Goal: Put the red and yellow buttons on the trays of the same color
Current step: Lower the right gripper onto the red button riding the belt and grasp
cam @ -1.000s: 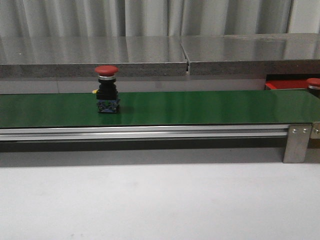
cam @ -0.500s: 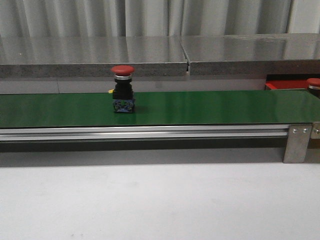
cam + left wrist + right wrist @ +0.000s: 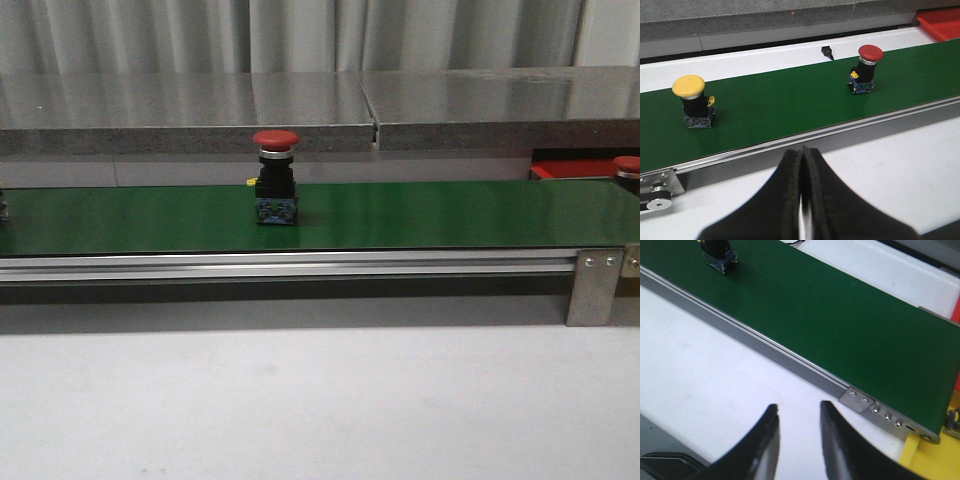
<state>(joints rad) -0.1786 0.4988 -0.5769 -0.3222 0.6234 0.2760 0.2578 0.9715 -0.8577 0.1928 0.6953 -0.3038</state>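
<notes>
A red button (image 3: 275, 175) with a black body stands upright on the green belt (image 3: 450, 215); the left wrist view shows the same red button (image 3: 867, 67). A yellow button (image 3: 692, 100) stands further back along that belt. The red tray (image 3: 565, 168) lies beyond the belt's right end, with another red button (image 3: 628, 165) on it. A corner of the red tray (image 3: 942, 22) shows in the left wrist view. My left gripper (image 3: 802, 150) is shut and empty, over the white table short of the belt. My right gripper (image 3: 799, 407) is open and empty, near the belt's end bracket (image 3: 857, 399). Neither arm shows in the front view.
An aluminium rail (image 3: 300, 265) runs along the belt's near side. A grey stone shelf (image 3: 300, 105) runs behind it. A yellow tray edge (image 3: 932, 460) shows past the belt's end in the right wrist view, and a button's base (image 3: 718, 252) stands far up the belt.
The red button has ridden the belt to the right, by about 60 px in the front view. A small dark thing has appeared at the belt's left edge.
</notes>
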